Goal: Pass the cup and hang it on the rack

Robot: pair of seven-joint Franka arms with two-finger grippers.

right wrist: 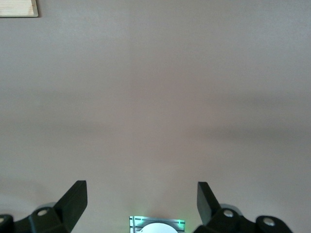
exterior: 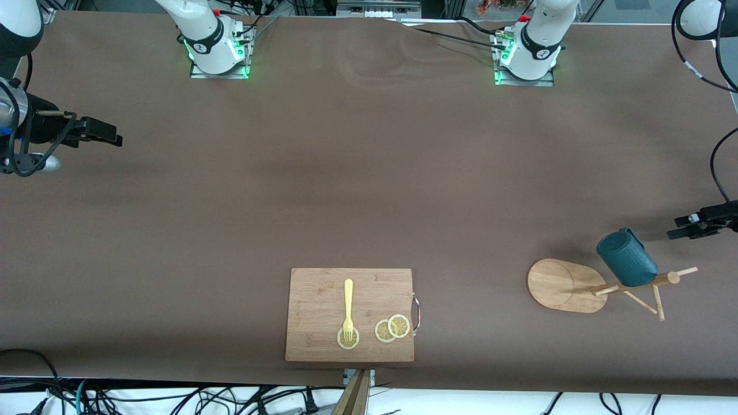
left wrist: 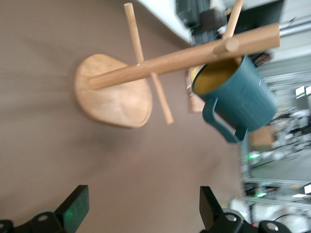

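Left wrist view: the left gripper (left wrist: 141,213) is seen with its two black fingers spread wide and nothing between them. It is held above the brown table (exterior: 369,190) at the left arm's end, just beside the rack, and no contact with the cup is seen. The small dark teal-blue ribbed cup (left wrist: 240,97) with a mustard-yellow interior is hung on a thin peg of the light bamboo rack (left wrist: 146,68), close to the top of the central post; its handle is turned toward the left gripper. The oval flat base of the rack is rested on the table.

The right gripper (right wrist: 141,204) is also spread, with nothing held, and it is kept waiting over bare table at the right arm's end, well apart from the rack.

Nearer to the front camera, about the middle of the table, a rectangular wooden cutting board (exterior: 323,288) is laid. On it a pale yellow fork (exterior: 348,308) and three round lemon slices (exterior: 392,328) are placed; the tines of the fork are rested on one slice.
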